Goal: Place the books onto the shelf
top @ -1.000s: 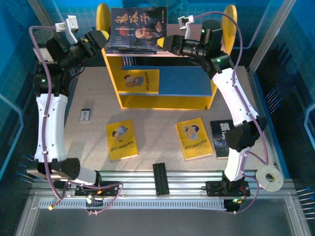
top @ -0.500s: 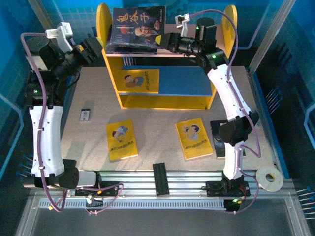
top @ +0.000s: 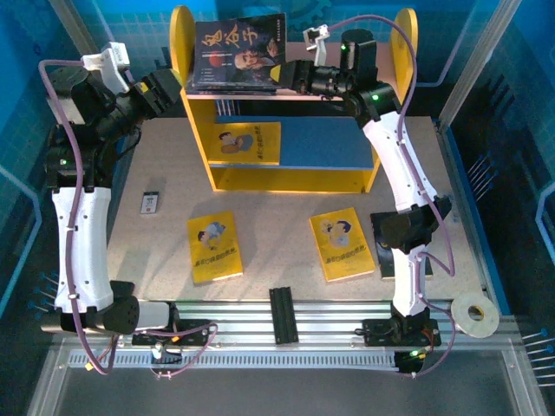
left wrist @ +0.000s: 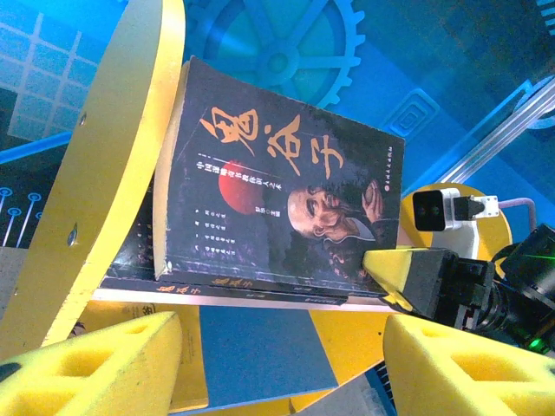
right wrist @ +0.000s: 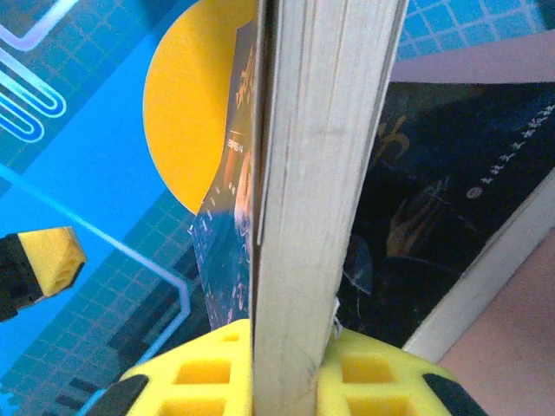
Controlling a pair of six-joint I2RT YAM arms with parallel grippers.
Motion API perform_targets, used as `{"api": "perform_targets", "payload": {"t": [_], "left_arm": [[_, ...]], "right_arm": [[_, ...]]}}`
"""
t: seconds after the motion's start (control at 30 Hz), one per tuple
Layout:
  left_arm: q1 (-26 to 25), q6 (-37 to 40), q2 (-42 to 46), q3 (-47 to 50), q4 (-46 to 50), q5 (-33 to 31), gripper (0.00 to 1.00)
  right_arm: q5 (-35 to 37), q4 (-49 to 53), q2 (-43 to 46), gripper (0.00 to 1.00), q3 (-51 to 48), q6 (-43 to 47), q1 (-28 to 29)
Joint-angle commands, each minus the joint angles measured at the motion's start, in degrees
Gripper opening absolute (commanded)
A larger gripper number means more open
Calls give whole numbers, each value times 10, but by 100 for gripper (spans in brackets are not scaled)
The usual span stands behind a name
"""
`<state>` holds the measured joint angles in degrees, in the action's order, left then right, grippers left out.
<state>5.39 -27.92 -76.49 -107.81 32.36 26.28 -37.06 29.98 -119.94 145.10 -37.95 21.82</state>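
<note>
Presently my right gripper [top: 291,74] is clamped on the page edge of the dark portrait book [top: 238,52], holding it tilted on the upper board [right wrist: 512,347] of the shelf [top: 286,179], I judge to lay it flat. My left gripper [top: 163,87] hangs part-open and empty beside the yellow side panel [top: 180,30], seemingly placed to steady it.

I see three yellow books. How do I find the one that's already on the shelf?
Find the shelf with yellow sides at the back of the table. On its blue lower board, at the left end, lies a yellow book. The other two yellow books lie on the table in front.
</note>
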Motion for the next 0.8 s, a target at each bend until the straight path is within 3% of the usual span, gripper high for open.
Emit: {"api": "perform_targets", "payload": {"t": [0.0, 0.3, 0.5, 0.77], "left_arm": [[3, 11, 13, 4, -2, -7, 63], [3, 10, 19, 1, 3, -7, 63], [3, 14, 21, -1, 12, -7, 64], [3, 18, 37, 8, 23, -8, 64]], "right_arm": [[-17, -10, 12, 17, 29, 20, 7], [-5, 10, 20, 27, 28, 32, 7], [8, 12, 22, 51, 28, 36, 6], [70, 71, 42, 70, 28, 100, 5]]}}
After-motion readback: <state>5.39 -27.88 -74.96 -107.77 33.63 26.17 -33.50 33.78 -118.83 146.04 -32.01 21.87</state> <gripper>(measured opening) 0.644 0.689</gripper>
